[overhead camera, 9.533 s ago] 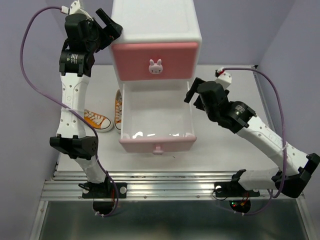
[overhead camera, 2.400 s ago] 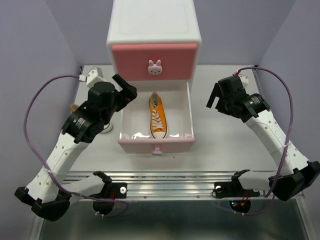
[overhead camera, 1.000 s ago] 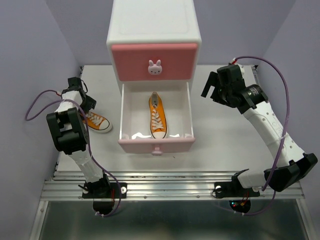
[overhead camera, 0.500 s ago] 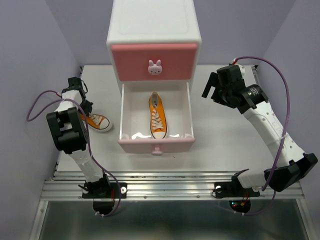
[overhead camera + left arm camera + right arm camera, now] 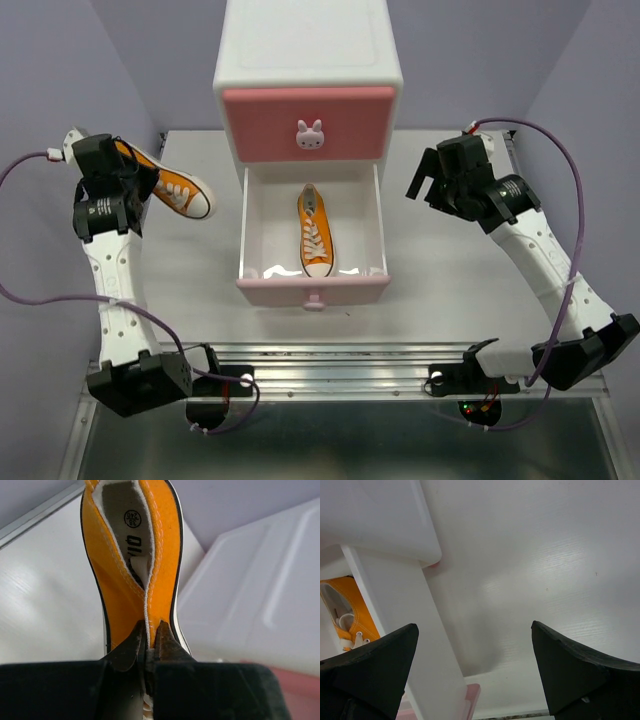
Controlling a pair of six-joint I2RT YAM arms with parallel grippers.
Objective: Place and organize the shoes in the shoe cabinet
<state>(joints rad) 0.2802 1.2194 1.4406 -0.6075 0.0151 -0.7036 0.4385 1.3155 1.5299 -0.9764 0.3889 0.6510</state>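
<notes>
A pale grey-white table [image 5: 460, 290] fills the middle of the top view, smooth and faintly glossy. Standing directly on it, at upper centre of the frame, is the white shoe cabinet [image 5: 308, 60], its lower drawer [image 5: 312, 290] pulled out toward the bottom of the frame above the tabletop. Along the table's bottom edge runs a ribbed metal rail [image 5: 330, 362], where the left arm base [image 5: 205, 385] and the right arm base [image 5: 465, 380] sit

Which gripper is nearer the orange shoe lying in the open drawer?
Right. The right gripper hangs open just past the drawer's right wall, beside that shoe. The left gripper is farther out on the left, shut on the other orange shoe.
</notes>
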